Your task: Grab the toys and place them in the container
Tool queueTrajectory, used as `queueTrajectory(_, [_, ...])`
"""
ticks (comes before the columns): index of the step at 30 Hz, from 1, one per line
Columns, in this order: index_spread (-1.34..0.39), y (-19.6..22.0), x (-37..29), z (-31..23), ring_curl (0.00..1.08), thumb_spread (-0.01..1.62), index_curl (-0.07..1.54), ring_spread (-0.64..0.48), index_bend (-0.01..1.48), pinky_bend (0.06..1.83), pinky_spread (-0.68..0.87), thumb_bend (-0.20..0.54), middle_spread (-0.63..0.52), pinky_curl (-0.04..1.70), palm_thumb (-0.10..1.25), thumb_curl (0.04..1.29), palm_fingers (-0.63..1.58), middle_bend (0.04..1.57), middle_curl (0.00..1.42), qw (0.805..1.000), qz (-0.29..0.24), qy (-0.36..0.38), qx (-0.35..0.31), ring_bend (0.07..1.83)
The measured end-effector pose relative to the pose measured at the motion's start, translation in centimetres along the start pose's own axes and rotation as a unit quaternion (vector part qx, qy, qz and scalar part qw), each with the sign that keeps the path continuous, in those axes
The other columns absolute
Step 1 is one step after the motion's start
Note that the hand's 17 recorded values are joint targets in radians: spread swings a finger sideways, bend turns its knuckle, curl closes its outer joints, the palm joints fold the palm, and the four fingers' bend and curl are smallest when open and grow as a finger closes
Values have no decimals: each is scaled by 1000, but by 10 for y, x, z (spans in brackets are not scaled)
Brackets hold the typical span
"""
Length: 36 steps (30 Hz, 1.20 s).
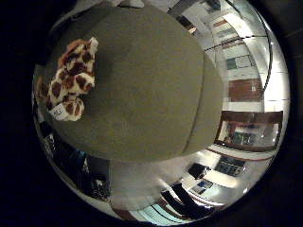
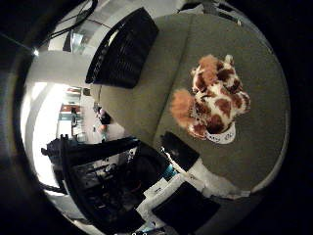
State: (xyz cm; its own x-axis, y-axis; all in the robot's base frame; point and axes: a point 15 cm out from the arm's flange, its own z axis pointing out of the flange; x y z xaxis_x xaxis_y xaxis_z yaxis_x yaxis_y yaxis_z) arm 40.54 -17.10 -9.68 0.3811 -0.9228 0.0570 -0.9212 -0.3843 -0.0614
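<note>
You have one toy in sight: a plush animal with white fur and brown patches (image 2: 215,98), lying on the olive-grey, felt-like worktop (image 1: 142,85). It has a fluffy orange-brown tuft at one end and a white sewn-in tag (image 2: 221,137) showing at its edge. It rests on its side, touching the worktop along its length, with bare surface all around it.

The black mesh-sided container (image 2: 124,49) stands on the same worktop, well apart from the plush toy and near the worktop's far edge. From here you cannot see what is inside it.

Of the robot hand (image 2: 188,161) you see only a white and black part with a teal piece, reaching in from the edge of the thumb-side view. It lies near the toy but does not touch it; a strip of bare worktop shows between them. You cannot tell from these views whether its fingers are spread or curled, and nothing is held in front of the palm.

The little-finger-side view shows the same toy (image 1: 71,80) off toward one side of the worktop.
</note>
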Motion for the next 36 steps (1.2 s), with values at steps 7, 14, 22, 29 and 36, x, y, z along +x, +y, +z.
queueTrajectory(7, [-399,-7,-13,29,241,1074,315,206,176,703,468,-24,77,6,544,318,183,190,301,1000,-13,-13,-11,297])
queueTrajectory(14, [-401,-18,-13,52,244,1073,312,210,176,708,467,-24,77,-1,544,318,193,191,302,1000,-16,-17,-14,296])
queueTrajectory(22, [-387,-25,-9,74,252,1058,309,214,171,725,485,-22,62,-5,560,322,292,208,309,1000,-14,-19,-16,350])
queueTrajectory(29, [-345,-21,-13,80,278,1051,300,-21,174,798,365,-16,-87,-13,605,329,709,344,351,999,-14,-23,-20,593])
queueTrajectory(36, [-421,-36,9,62,498,1038,556,-242,606,1292,-262,-9,-222,209,777,383,1349,887,604,1000,-14,6,8,1091])
